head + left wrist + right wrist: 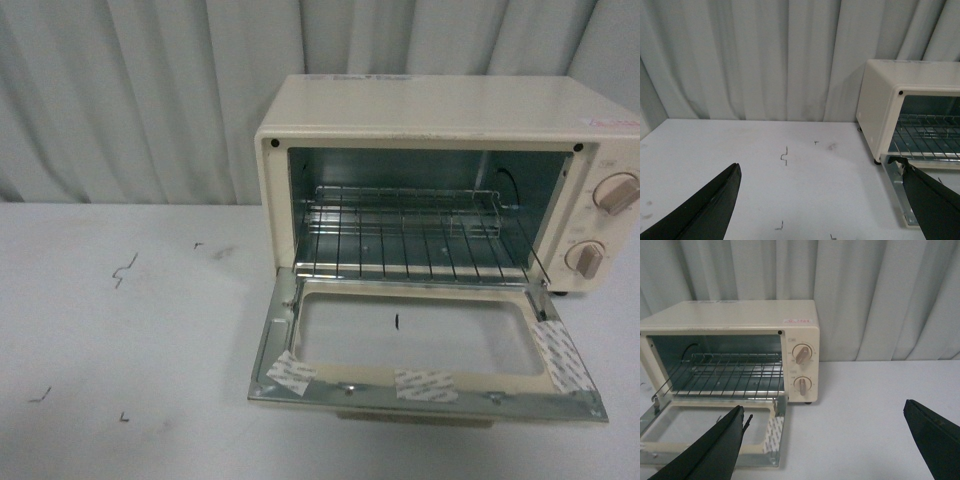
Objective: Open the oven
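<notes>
Folded open over the white table (pixel 130 330), the oven door (pixel 425 385) lies nearest, glass window up, three strips of tape on its metal frame. Behind it the cream toaster oven (pixel 440 110) stands right of centre, cavity exposed, wire rack (pixel 410 235) inside, two beige knobs (pixel 615 192) on its right panel. Grey curtain (pixel 130 90) behind. Left gripper (pixel 825 200) hangs over the table left of the oven, jaws wide, empty. Right gripper (pixel 835 440) sits before the oven's knob side, jaws wide, empty. Small dark marks on the tabletop.
</notes>
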